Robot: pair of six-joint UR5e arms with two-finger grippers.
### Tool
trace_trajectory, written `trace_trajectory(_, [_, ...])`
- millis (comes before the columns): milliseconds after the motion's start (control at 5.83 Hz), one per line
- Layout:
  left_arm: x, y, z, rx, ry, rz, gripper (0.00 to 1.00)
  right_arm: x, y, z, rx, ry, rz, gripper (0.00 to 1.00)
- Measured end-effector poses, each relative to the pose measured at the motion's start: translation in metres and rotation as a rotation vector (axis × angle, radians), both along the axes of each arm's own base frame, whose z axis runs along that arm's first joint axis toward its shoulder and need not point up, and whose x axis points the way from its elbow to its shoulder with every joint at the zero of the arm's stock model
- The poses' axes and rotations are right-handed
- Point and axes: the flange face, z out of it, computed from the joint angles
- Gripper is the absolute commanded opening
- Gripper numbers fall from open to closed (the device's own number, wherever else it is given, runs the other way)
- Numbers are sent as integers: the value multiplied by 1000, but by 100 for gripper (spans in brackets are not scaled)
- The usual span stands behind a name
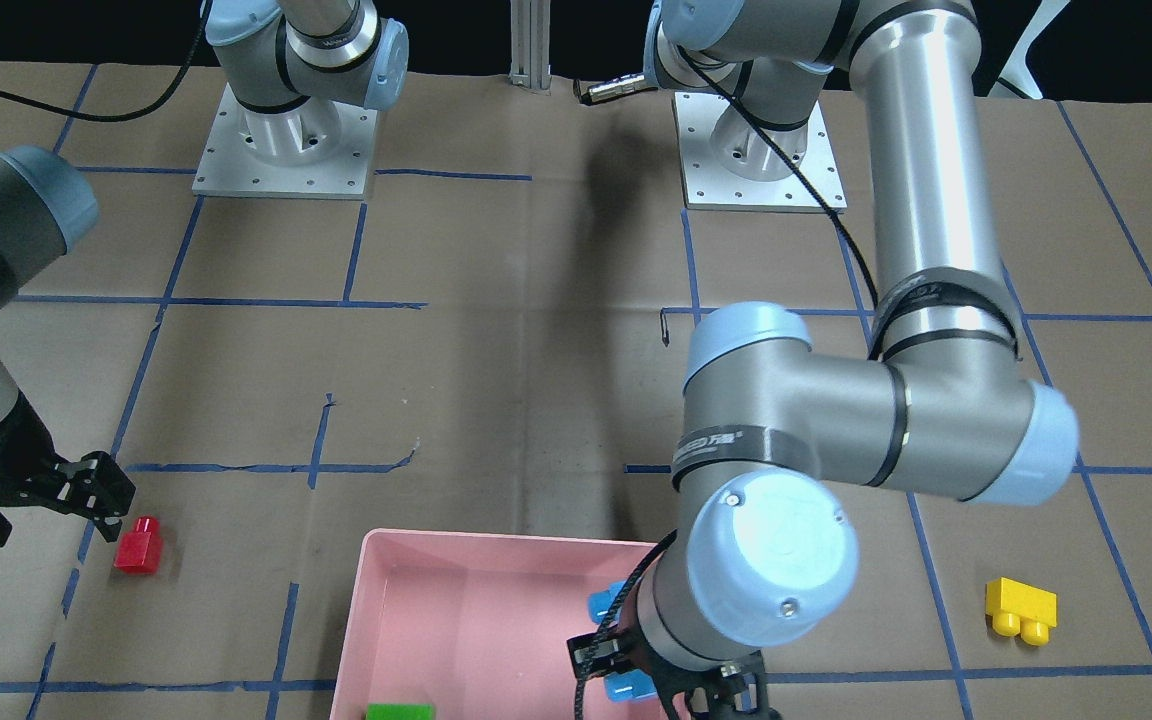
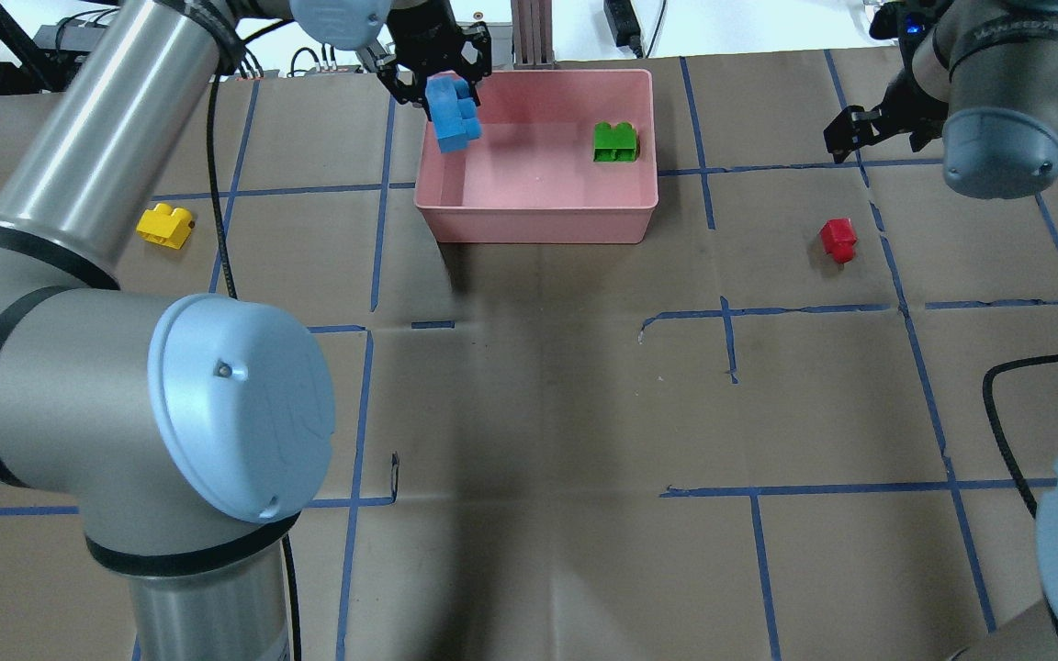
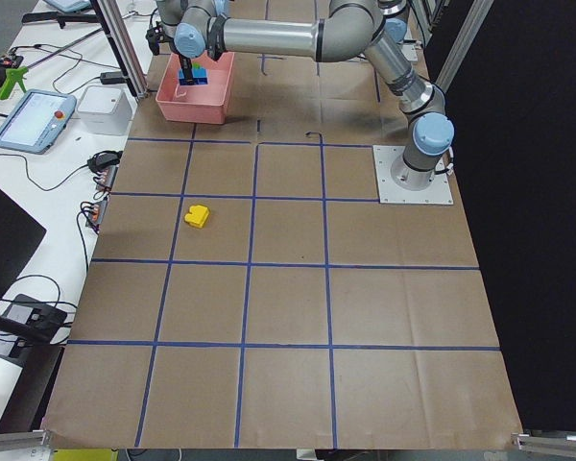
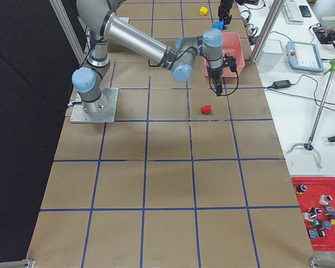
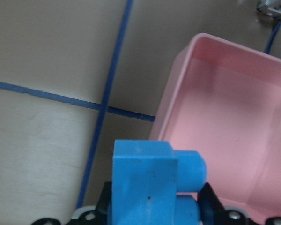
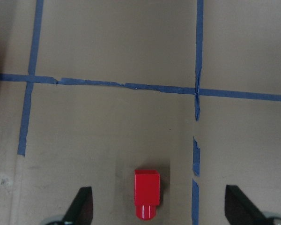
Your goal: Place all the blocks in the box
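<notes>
I have the left gripper (image 2: pixel 442 92) clamped on the light-blue block (image 2: pixel 454 119) over the pink box's (image 2: pixel 538 225) left rim, top centre of the overhead frame, interior lying rightward, while my right gripper (image 1: pixel 101 500) hangs spread and empty beside the red block (image 6: pixel 147 193)

- Brown paper (image 2: pixel 538 413) covers the whole table: matt, lightly creased, with a faint fold down the centre of the overhead view.
- Blue tape (image 6: pixel 131 86) laid on it is matt, with torn, ragged edges.
- The pink box (image 2: pixel 538 225), top centre of the overhead view, is smooth plastic with a soft sheen.
- The light-blue block (image 5: pixel 145 183), green block (image 2: pixel 614 142), red block (image 6: pixel 146 192) and yellow block (image 1: pixel 1021 605) are smooth, hard, slightly glossy plastic; the light-blue one shows tiny dark specks.
- The left arm (image 1: pixel 921 150), at the right of the front-facing view, has satin silver metal tubes.
- Its joint cap (image 2: pixel 244 404) is smooth grey-blue plastic.
- The base plate (image 1: pixel 226 170), upper left there, is bare dull metal.
</notes>
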Motion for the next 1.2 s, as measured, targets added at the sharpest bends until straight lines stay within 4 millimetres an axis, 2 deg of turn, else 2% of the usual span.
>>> trace_trajectory(171, [-16,-4,-24,-3,1,14,99,-3,-7,-27,-11,-4,-21,94])
trace_trajectory(343, [-20,-4,-24,-15,4,17,99,-6,-16,-51,-34,0,-25,89])
trace_trajectory(514, [-19,-3,-8,-40,8,18,99,-7,-21,-75,-34,0,-22,88])
trace_trajectory(686, [-2,1,27,-64,10,21,99,-6,-18,-100,-16,-3,-20,84])
trace_trajectory(857, [35,7,68,-72,5,19,99,-4,-8,-117,1,-7,-20,80])
trace_trajectory(1029, [87,14,104,-68,-7,3,99,-1,1,-125,17,-10,-19,68])
trace_trajectory(1200, [153,23,124,-61,-19,-40,99,0,8,-129,27,-10,-19,40])
